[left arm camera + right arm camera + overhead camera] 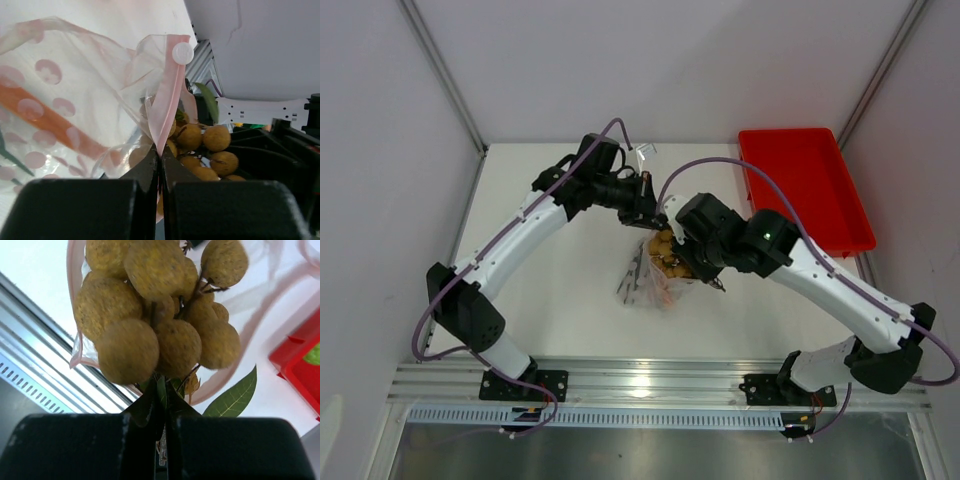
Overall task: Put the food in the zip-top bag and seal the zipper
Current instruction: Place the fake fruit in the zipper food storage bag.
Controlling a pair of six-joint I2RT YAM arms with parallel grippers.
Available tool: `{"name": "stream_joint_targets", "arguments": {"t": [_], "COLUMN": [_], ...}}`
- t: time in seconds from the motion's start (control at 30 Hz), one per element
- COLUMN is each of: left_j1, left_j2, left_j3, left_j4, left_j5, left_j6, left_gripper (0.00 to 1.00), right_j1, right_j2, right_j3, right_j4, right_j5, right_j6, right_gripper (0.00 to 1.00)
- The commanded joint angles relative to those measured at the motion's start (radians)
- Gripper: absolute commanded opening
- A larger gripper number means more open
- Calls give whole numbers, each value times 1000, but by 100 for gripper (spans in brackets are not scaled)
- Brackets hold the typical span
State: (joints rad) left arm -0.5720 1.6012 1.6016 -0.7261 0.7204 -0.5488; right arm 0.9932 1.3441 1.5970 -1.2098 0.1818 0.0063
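Presently found the zip-top bag (638, 282) at the middle of the white worktop (550, 300), between the two arms, mouth end lifted toward the far side. Noted the left pincer (160, 167) pressed together on the zipper (167, 105), pinching that pinkish strip at the mouth edge and holding it upright. Recorded a white round tab (182, 52) at the strip's upper end.

Noted the right pincer (162, 405) likewise closed, nipping the stem and small leaves beneath the bunch of small tan round fruits (155, 315). Found the bunch hanging at the bag's mouth, just beside the left pincer's fingers. Observed pink strip curving past the bunch on both sides in the right wrist view. Could not establish how far inside the mouth the bunch sits. Logged one larger green leaf (232, 397) sticking out sideways from the stem.

Saw, through the dotted film, an orange-red long piece (45, 120) lying inside the bag. Could not confirm any other contents from these views.

Located a red tray (805, 190) at the far right corner of the worktop, well apart from the bag. Marked an aluminium rail (660, 380) along the near edge, carrying both arm bases.
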Motion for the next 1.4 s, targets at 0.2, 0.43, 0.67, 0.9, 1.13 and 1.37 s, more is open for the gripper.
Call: {"name": "stream_joint_targets", "arguments": {"t": [0.2, 0.43, 0.67, 0.9, 1.13, 1.37], "left_j1": [-9, -12, -16, -14, -15, -15], "left_j2": [-135, -181, -161, -149, -150, -147], "left_j3": [-16, -51, -54, -51, -48, -29], "left_j4": [16, 33, 50, 57, 63, 54], "left_j5": [18, -22, -30, -47, -30, -18], "left_j6": [45, 26, 9, 4, 4, 6], "left_gripper": [1, 0, 1, 1, 1, 1], "right_j1": [-96, -172, -194, -234, -243, -271], "right_j2": [148, 95, -12, -144, -275, -336], "right_j3": [100, 115, 93, 18, -173, -291], "right_j4": [-54, 2, 134, 175, 156, 173], "right_j5": [-130, -169, -278, -285, -216, -203], "right_j6": [15, 127, 210, 322, 400, 445], "right_gripper": [17, 60, 76, 79, 77, 73]}}
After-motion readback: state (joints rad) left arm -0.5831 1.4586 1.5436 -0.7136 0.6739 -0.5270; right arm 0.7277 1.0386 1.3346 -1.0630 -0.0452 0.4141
